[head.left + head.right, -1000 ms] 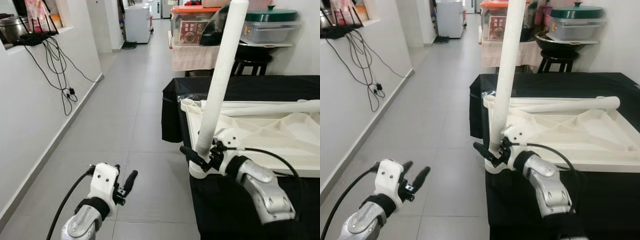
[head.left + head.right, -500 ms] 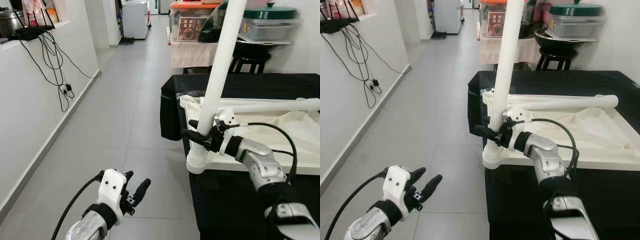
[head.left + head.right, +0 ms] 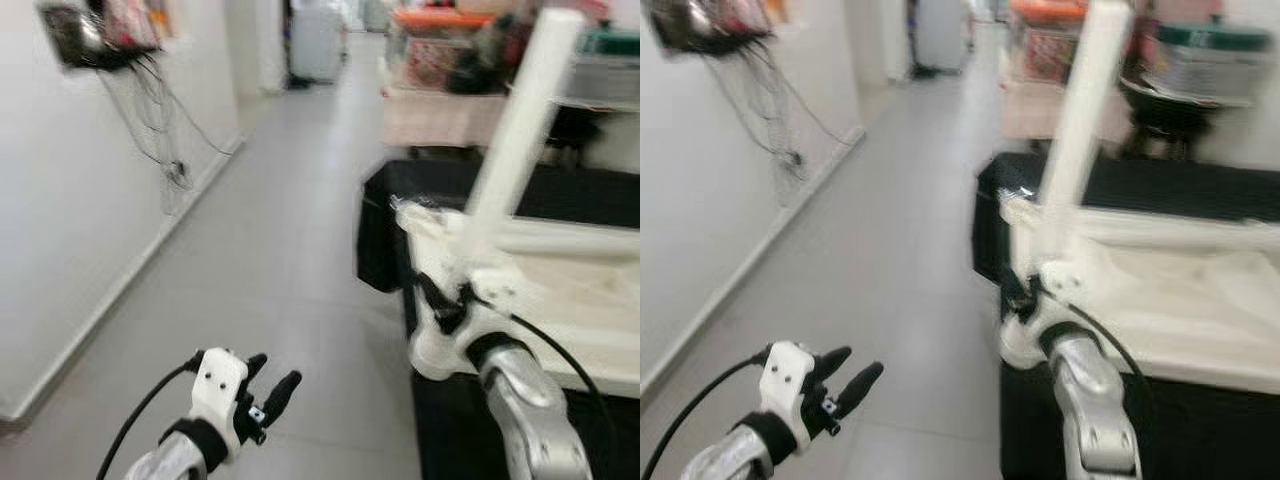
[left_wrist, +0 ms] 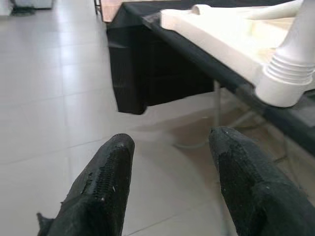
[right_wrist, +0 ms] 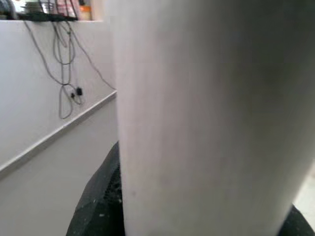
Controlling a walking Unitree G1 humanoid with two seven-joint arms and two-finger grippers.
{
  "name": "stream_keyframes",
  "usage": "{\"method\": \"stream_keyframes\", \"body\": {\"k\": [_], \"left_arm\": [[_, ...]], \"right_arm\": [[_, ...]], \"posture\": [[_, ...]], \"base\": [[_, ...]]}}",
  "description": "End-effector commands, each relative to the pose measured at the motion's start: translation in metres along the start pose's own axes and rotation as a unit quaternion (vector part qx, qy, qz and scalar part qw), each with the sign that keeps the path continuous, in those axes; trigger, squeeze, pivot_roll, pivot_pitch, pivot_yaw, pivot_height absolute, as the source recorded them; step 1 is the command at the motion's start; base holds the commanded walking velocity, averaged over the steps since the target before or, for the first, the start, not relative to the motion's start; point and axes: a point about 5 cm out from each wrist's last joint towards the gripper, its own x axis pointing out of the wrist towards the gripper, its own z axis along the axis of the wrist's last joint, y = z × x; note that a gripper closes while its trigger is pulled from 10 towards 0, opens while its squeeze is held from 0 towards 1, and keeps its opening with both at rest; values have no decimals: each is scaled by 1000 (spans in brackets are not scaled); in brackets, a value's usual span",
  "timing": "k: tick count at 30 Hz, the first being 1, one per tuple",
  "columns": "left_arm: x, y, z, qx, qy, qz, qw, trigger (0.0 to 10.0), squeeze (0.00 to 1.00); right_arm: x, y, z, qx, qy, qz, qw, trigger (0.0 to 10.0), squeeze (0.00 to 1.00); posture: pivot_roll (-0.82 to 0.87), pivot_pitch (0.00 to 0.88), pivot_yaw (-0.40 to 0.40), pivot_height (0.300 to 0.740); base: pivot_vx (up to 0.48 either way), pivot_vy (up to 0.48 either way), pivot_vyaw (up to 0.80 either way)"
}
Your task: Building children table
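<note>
My right gripper (image 3: 445, 305) is shut on a white table leg (image 3: 510, 130) near its thick lower end, and the leg stands almost upright, leaning right at the top. That ribbed lower end (image 4: 288, 81) sits at the near left corner of the white tabletop (image 3: 570, 290), which lies upside down on a black-draped table (image 3: 385, 225). A second white leg (image 3: 560, 238) lies across the tabletop. My left gripper (image 3: 270, 385) is open over the floor to the left, with nothing between its fingers (image 4: 106, 172). The eye views are blurred.
Grey tiled floor (image 3: 290, 230) runs ahead along a white wall with hanging cables (image 3: 165, 150) on the left. Behind the black table stands a cloth-covered table with containers (image 3: 445, 95). The black cloth hangs down at the table's far left corner (image 4: 147, 73).
The whole view has swung and blurred, so the camera is moving. My right gripper still holds the leg at the tabletop's near corner. The left gripper stays open.
</note>
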Motion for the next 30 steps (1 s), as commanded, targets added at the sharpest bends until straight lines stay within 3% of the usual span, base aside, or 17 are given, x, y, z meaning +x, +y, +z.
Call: {"method": "stream_keyframes", "body": {"k": [1,6,7,9,10,11,12,14,16,19,20,22,24,25,26,28,30], "left_arm": [[0,3,2,7,-1,-8,1000,10000,0],[0,5,1,15,1,-1,1000,10000,0],[1,5,1,16,1,2,1000,10000,0],[1,5,1,16,1,4,1000,10000,0],[1,5,1,17,1,5,1000,10000,0],[1,5,1,17,1,5,1000,10000,0],[2,5,1,18,1,4,1000,10000,0],[2,5,1,19,0,3,1000,10000,0],[4,4,2,19,-1,0,1000,10000,0],[5,4,2,19,-1,-2,1000,10000,0],[6,4,2,18,-2,-4,1000,10000,0],[7,4,2,18,-2,-6,1000,10000,0],[7,4,2,18,-2,-6,1000,10000,0],[10,2,3,17,-5,-18,1000,10000,0],[10,2,3,17,-5,-18,1000,10000,0],[13,-3,5,8,-16,-45,999,10000,0],[13,-3,5,8,-16,-45,999,10000,0]], "right_arm": [[-11,-47,-39,-63,108,-111,986,0,0],[2,-56,-26,-77,86,-153,981,0,0],[7,-57,-23,-83,86,-155,981,10000,0],[7,-55,-20,-87,89,-159,979,10000,0],[8,-49,-17,-96,93,-144,981,10000,525],[8,-49,-17,-96,93,-144,981,10000,525],[8,-41,-14,-92,95,-130,983,10000,1000],[10,-33,-12,-74,97,-102,987,10000,1000],[22,-20,-2,-2,61,-39,997,10000,1000],[30,-8,8,19,32,41,998,10000,1000],[36,-1,17,22,6,109,994,10000,0],[40,4,25,16,-14,173,985,10000,0],[40,4,25,16,-14,173,985,10000,0],[47,5,26,4,-7,250,968,10000,0],[47,5,26,4,-7,250,968,10000,0],[53,5,17,27,28,347,937,10000,0],[53,5,17,27,28,347,937,10000,0]], "posture": [[10,0,-2,740],[15,0,7,740],[18,0,6,740],[18,0,6,740],[17,0,5,740],[17,0,5,740],[16,0,5,740],[20,0,3,740],[20,0,2,740],[24,0,1,740],[21,0,1,740],[21,0,1,740],[21,0,1,740],[27,0,-16,740],[27,0,-16,740],[27,0,-19,740],[27,0,-19,740]], "base": [[0,0,0],[0,0,0],[0,0,0],[0,0,0],[0,0,0],[0,0,0],[0,0,0],[0,0,0],[0,0,0],[0,0,0],[0,0,0],[0,0,0],[0,0,0],[0,0,0],[0,0,0],[0,0,0],[0,0,0]]}}
